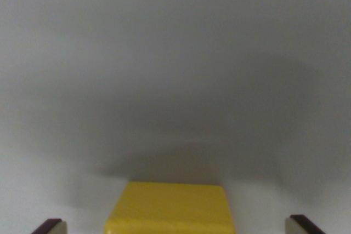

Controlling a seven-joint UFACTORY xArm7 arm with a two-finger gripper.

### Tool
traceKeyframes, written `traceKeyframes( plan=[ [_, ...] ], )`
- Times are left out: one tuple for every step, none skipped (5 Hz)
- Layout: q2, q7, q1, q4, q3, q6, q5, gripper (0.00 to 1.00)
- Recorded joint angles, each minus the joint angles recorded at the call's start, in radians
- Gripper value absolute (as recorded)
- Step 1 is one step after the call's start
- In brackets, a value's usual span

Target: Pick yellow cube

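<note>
yellow cube [171,209] at the bottom centre of the wrist view, resting on a plain pale grey surface [175,53], soft shadow behind it. gripper [175,227] spread wide: one fingertip [48,226] well off the cube toward the wrist view's left, the other toward the wrist view's right, neither touching. cube sitting between the two tips, a shade nearer the left one. faces look square to the closing line, no long axis to favour. likely next: lower straight down, then pinch; little sideways correction needed.
</note>
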Motion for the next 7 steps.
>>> traceKeyframes(
  plan=[
    [0.005,0.003,0.0018,-0.01,0.001,-0.013,-0.0002,0.0],
    [0.005,0.003,0.0018,-0.01,0.001,-0.013,-0.0002,0.0],
    [0.008,0.004,0.0027,-0.014,0.002,-0.018,-0.0003,0.0],
    [0.008,0.004,0.0027,-0.014,0.002,-0.018,-0.0003,0.0],
    [0.008,0.004,0.0027,-0.014,0.002,-0.019,-0.0003,0.0],
    [0.008,0.004,0.0027,-0.014,0.002,-0.019,-0.0003,0.0],
    [0.008,0.004,0.0027,-0.014,0.002,-0.019,-0.0003,0.0]
  ],
)
